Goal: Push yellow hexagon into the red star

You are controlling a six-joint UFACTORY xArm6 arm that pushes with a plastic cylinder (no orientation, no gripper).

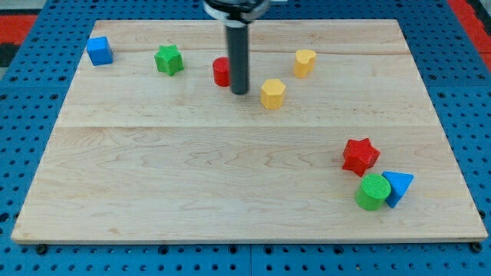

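Tip point(240, 93) left of faceted yellow hexagon point(272, 93).

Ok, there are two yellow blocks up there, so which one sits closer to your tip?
The lower yellow hexagon, just to the view's right of my tip. The other yellow block sits farther toward the view's top right.
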